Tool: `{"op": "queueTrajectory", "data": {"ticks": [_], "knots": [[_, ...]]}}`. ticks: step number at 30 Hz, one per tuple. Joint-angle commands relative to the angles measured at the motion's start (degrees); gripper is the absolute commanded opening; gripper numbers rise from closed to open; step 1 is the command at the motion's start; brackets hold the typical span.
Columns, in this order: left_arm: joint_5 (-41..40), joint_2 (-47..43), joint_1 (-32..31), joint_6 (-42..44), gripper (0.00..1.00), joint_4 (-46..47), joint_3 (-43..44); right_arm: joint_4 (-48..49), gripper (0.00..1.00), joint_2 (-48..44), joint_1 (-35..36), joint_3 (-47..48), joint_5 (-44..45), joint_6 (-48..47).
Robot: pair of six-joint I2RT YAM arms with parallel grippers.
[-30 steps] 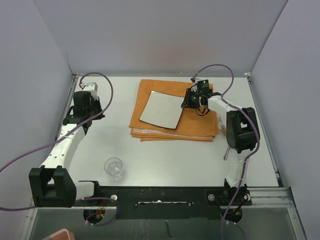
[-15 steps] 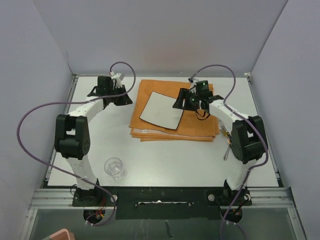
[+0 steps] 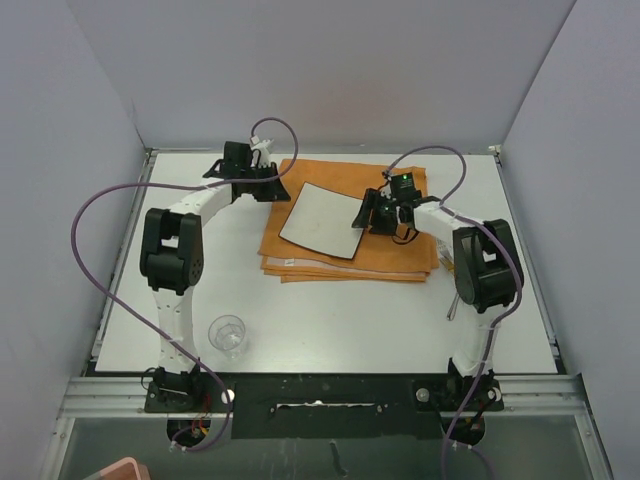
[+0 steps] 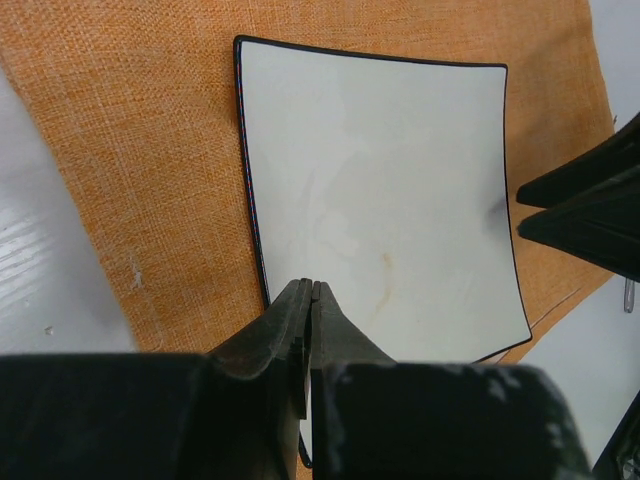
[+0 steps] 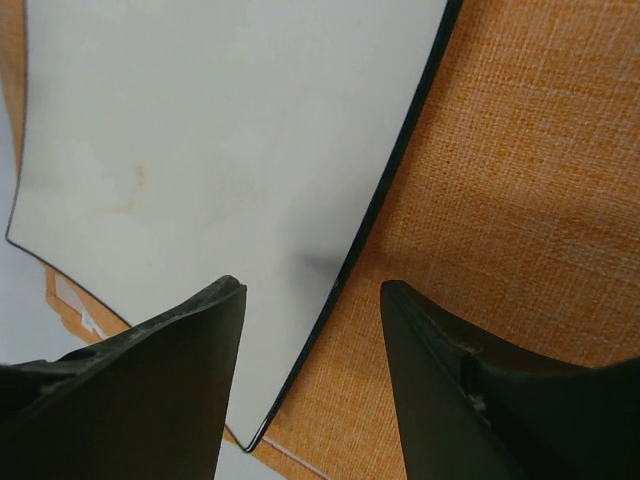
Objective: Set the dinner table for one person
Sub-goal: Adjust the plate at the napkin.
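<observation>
Your right pincer (image 5: 310,290) stands spread, its tips astride the edge of the white plate (image 5: 200,130) and gripping nothing. I judge the plate lies on the orange placemat (image 5: 520,180) as the setting's base. Your left pincer (image 4: 310,292) is pressed together and empty, poised over the plate's opposite edge. The tabletop (image 3: 330,320) lies below both pincers, carrying the placemat.

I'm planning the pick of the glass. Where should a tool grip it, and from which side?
Probably the rim of the glass, from straight above, with one finger inside and one outside. It stands upright, mouth open, alone on the near left of the dinner table, so nothing blocks a descent. Its round, smooth wall could slip in a side grasp.
</observation>
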Motion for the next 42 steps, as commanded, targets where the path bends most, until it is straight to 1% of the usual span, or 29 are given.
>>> {"op": "queueTrajectory", "data": {"ticks": [1, 9, 14, 15, 16, 17, 18, 20, 21, 25, 28, 34, 42], "knots": [[1.5, 1.6, 0.0, 1.9, 0.0, -1.8, 3.9, 1.2, 0.57, 3.8, 0.3, 4.2, 0.2, 2.2], [0.4, 1.0, 0.1, 5.1, 0.0, -4.7, 4.8, 2.1, 0.54, 8.5, 0.8, 6.4, -0.3, 3.3], [0.1, 1.3, 0.2, 5.5, 0.0, -5.3, 5.0, 3.2, 0.51, 9.4, 1.6, 7.6, -0.6, 4.0], [0.1, 1.3, 0.3, 5.5, 0.0, -5.3, 4.9, 3.3, 0.49, 9.9, 1.9, 8.0, -0.8, 4.0], [0.1, 1.2, 0.2, 5.5, 0.0, -5.2, 4.8, 3.4, 0.44, 10.5, 2.3, 8.4, -0.9, 3.9], [0.1, 1.1, 0.2, 5.5, 0.0, -5.2, 4.6, 3.6, 0.37, 10.9, 2.5, 8.8, -1.3, 4.0], [0.0, 1.0, 0.2, 5.7, 0.0, -5.3, 4.6, 4.2, 0.28, 11.3, 2.7, 8.8, -1.6, 4.2], [-0.4, 0.5, 0.2, 6.1, 0.0, -5.7, 4.4, 6.2, 0.05, 11.9, 3.2, 8.8, -2.3, 5.2], [-0.4, 0.2, 0.3, 6.4, 0.0, -5.9, 4.4, 7.2, 0.0, 12.3, 3.3, 8.9, -3.0, 5.7], [-1.0, -1.3, 0.3, 7.5, 0.0, -7.1, 4.0, 12.7, 0.0, 12.7, 4.1, 8.8, -5.5, 8.5], [-1.9, -2.8, 0.3, 8.9, 0.0, -7.8, 3.1, 15.2, 0.0, 10.0, 4.9, 8.3, -4.6, 8.8], [-3.0, -5.0, 0.8, 9.5, 0.0, -7.2, 0.8, 14.7, 0.0, 5.1, 6.6, 12.2, -4.8, 7.9], [-3.4, -6.5, 1.0, 9.2, 0.0, -6.0, -1.2, 15.8, 0.0, 0.1, 7.1, 12.4, -5.4, 8.3]]}}
